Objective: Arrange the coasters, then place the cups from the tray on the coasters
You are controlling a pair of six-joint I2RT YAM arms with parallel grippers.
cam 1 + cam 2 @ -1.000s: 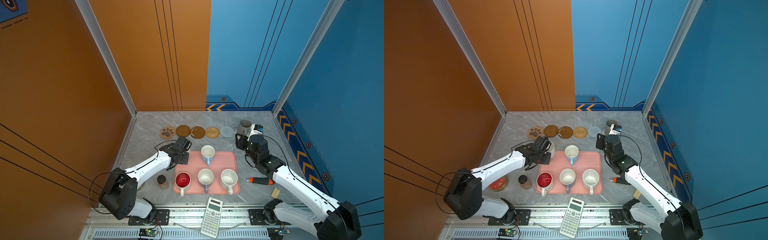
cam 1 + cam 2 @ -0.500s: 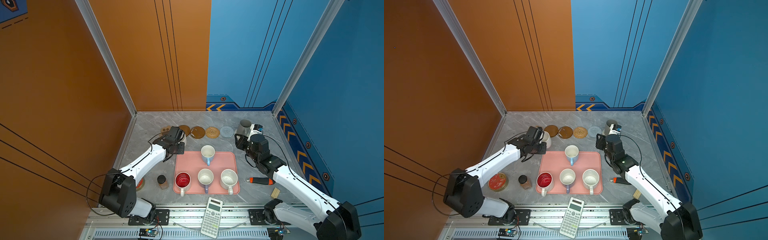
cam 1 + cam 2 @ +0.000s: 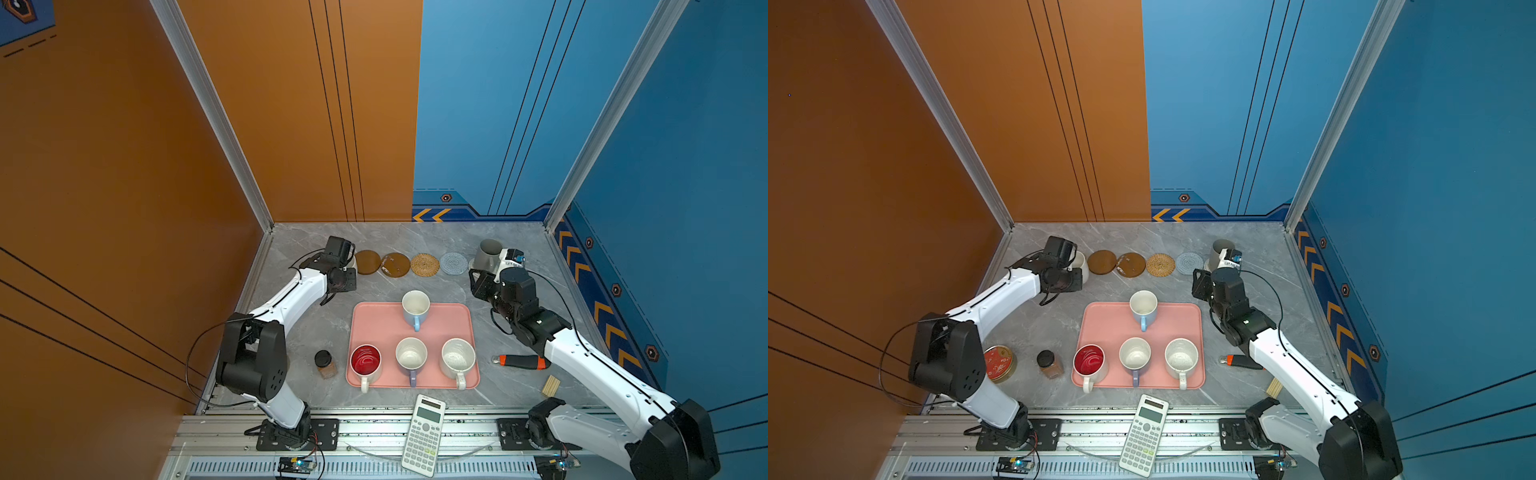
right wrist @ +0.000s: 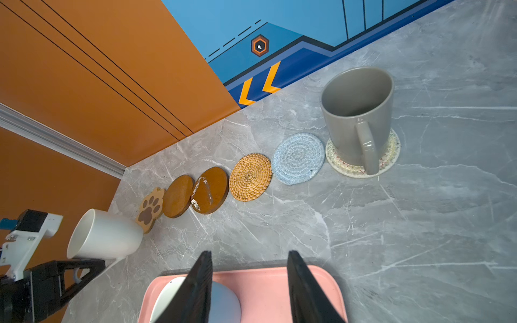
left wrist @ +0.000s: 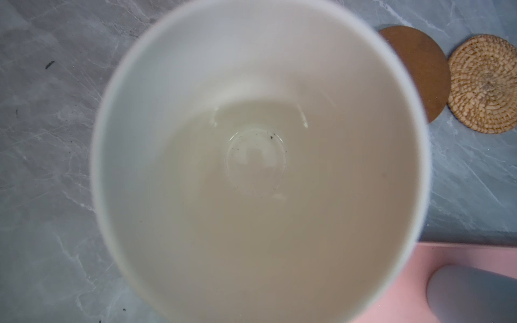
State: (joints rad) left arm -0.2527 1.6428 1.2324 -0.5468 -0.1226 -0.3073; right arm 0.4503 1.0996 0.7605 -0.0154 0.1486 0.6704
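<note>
Orange panel wall [image 3: 291, 124] and blue panel wall [image 3: 478, 104] box in the grey marble-look bench [image 3: 415, 237], which is flat and smooth and probably slick under ceramic. Large pink rounded-rectangle tray [image 3: 374, 324] sits mid-bench and carries four cups: light blue mug [image 3: 414, 307], white mug with red inside [image 3: 365, 360], lavender mug [image 3: 411, 355] and speckled cream mug [image 3: 458, 357]. Grey handled mug [image 4: 358, 117] stands on the whitish woven round coaster [image 4: 391, 156] at the right end of the back row. Plain white handled mug [image 4: 106, 237] is off the tray at the row's left end, its base over the near edge of the tan paw-shaped coaster [image 4: 151, 208]; cannot tell if it touches down. Bare coasters: first brown disc coaster [image 4: 177, 195], second brown disc coaster [image 4: 211, 190], woven rattan round coaster [image 4: 250, 176], grey-blue knitted round coaster [image 4: 298, 158]. Right pincer [image 4: 249, 254] hangs spread and empty over the tray's far edge. Left pincer [image 4: 84, 265] pinches the white mug's handle. Step reads as landing that mug on the paw. To do it well, centre the base over the paw, keep it upright and lower slowly. A handle grip may let it swing, so no jerks. Don't shove the paw into the first brown disc, and let go only once the mug is seated.
</note>
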